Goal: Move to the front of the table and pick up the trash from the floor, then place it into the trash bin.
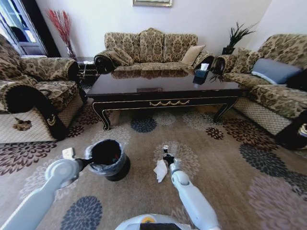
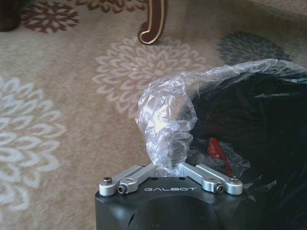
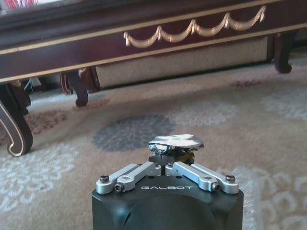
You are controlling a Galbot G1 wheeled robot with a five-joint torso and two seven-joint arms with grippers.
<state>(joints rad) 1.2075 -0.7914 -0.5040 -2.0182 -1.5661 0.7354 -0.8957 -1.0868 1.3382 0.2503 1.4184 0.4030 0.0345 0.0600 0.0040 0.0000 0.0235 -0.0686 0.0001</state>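
I count one trash bin (image 1: 108, 158), left gripper (image 2: 168, 165) clenched on its liner; something red inside. Right gripper (image 3: 169, 160) grasps one shiny round bit (image 3: 175, 142); one crumpled white paper (image 1: 160, 170) beside.

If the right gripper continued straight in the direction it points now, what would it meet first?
The right gripper, shut on a small shiny round bit, points over open patterned carpet toward the glossy dark coffee table. Probably the table's gold-ornamented apron, though depth is unclear.

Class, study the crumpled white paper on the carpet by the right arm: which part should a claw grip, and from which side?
Probably its raised middle crumple, from straight above: the crumpled white paper lies low on the carpet with no handle, and its folds should squash into a pinch.
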